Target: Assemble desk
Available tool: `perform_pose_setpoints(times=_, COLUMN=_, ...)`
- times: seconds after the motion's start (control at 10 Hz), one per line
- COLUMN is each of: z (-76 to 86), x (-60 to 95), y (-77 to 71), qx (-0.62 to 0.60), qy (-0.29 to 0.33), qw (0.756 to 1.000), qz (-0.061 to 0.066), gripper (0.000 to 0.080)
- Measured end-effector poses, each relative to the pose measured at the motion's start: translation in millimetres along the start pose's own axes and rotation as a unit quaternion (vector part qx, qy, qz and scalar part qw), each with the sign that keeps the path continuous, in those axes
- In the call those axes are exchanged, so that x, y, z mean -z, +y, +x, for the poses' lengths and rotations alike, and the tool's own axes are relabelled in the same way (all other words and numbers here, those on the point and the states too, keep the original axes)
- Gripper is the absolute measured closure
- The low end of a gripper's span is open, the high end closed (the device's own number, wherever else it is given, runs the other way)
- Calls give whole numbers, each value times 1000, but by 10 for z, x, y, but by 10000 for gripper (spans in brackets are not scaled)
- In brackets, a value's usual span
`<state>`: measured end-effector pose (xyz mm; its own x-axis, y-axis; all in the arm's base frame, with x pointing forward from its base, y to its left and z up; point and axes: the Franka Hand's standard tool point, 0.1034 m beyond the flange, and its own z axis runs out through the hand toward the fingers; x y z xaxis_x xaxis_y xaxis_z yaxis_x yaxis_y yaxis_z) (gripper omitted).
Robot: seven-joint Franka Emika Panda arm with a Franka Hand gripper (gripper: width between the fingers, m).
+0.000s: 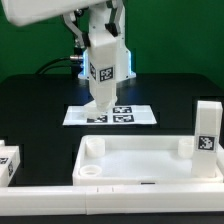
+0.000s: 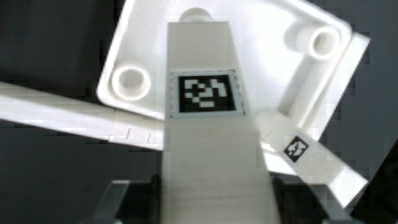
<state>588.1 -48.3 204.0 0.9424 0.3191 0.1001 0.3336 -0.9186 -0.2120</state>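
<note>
My gripper [image 1: 103, 48] is shut on a white square leg [image 1: 101, 90] with a black-and-white tag. It holds the leg upright, with the lower end just above the marker board [image 1: 135, 116]. In the wrist view the leg [image 2: 210, 140] fills the middle between my dark fingers [image 2: 121, 200]. The white tabletop panel [image 1: 140, 158] lies rim up nearer the front, with round corner sockets [image 1: 90, 172]. It also shows in the wrist view [image 2: 249, 35]. A second tagged leg [image 1: 207, 130] stands upright at the panel's right end. A third leg [image 1: 8, 160] lies at the exterior view's left.
A long white border rail [image 1: 100, 195] runs along the front of the black table, and shows in the wrist view [image 2: 54, 105]. A tagged leg [image 2: 294, 145] stands to the right of the held leg in the wrist view. Cables hang behind the arm.
</note>
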Motion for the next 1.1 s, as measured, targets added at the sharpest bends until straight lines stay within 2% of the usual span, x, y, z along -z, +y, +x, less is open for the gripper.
perform_pose_setpoints(times=0.3, z=-19, x=-5, y=166, qx=-7, qy=76, qw=997, qz=-30, gripper=509)
perform_pose_setpoints(times=0.4, z=-55, x=-78, y=222, qx=-20, qy=111, qw=993, qz=-37, gripper=509)
perform_pose_setpoints(times=0.5, z=-49, x=-117, y=244, qx=-30, qy=130, qw=990, qz=-41, gripper=509)
perform_pose_setpoints(times=0.6, z=28, x=-116, y=282, qx=-35, qy=160, qw=985, qz=-53, gripper=509)
perform_pose_setpoints(times=0.7, z=68, x=-135, y=268, qx=-41, qy=169, qw=983, qz=-57, gripper=509)
perform_pose_setpoints(times=1.1, z=44, x=-130, y=301, qx=-35, qy=163, qw=984, qz=-62, gripper=509)
